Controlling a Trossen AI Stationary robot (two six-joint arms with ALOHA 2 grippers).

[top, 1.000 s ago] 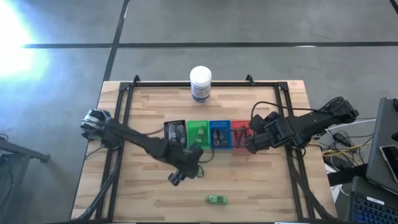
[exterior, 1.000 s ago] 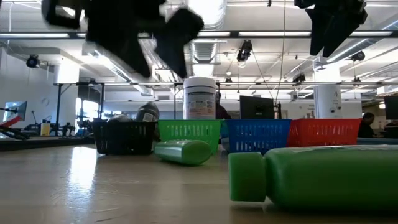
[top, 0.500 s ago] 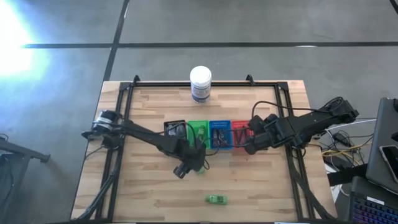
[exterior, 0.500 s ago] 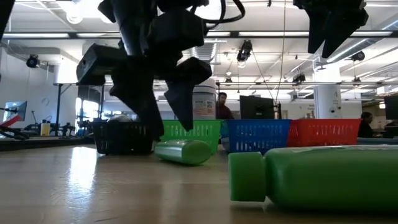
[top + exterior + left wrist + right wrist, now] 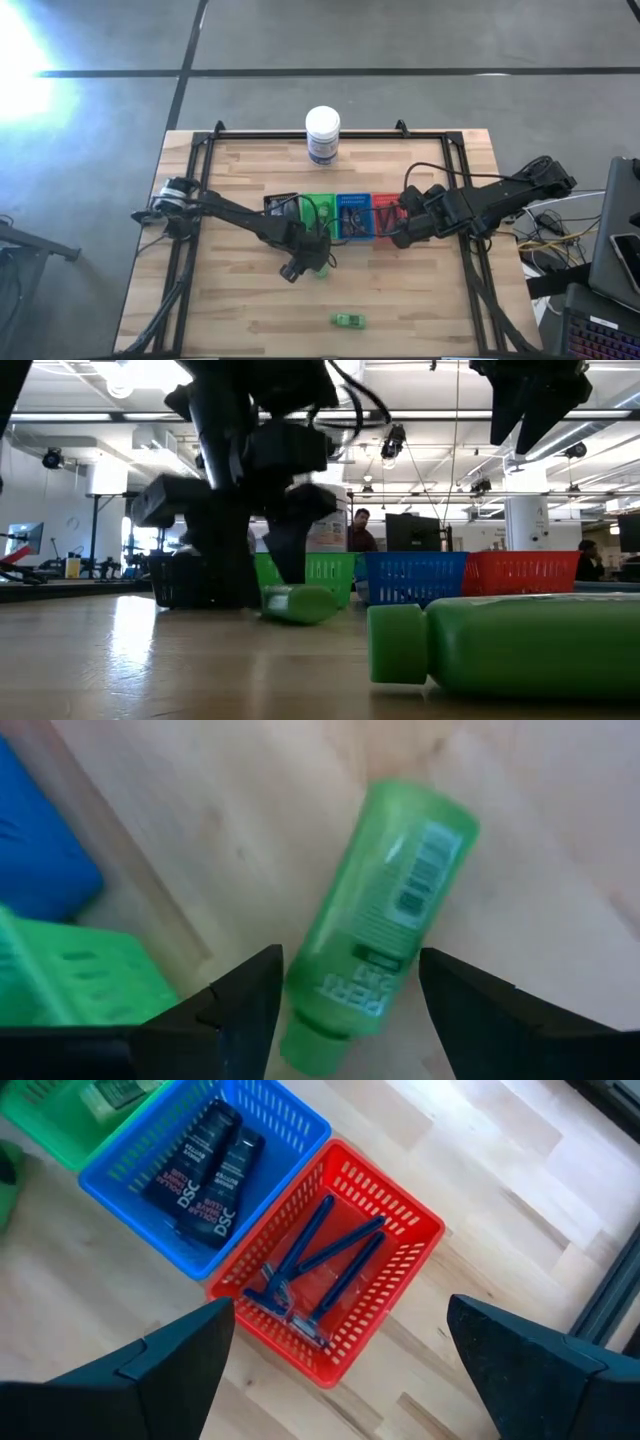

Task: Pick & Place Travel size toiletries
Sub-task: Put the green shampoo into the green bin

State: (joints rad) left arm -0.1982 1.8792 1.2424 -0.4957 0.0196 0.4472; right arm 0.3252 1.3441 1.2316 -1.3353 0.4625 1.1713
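— Where's the left gripper (image 5: 345,1005)?

— Low over the table (image 5: 240,315), just in front of the green bin (image 5: 318,213). Its fingers are part open, straddling a green bottle (image 5: 385,920) lying on its side on the wood. Not closed on it.

— Any other bottle?

— Another green bottle (image 5: 348,320) lies well apart, near the front edge.

— The right gripper (image 5: 335,1370)?

— It hangs open above the red bin (image 5: 345,1270), empty. Razors (image 5: 315,1275) lie in that bin, dark tubes (image 5: 210,1165) in the blue bin (image 5: 140,1190) beside it.
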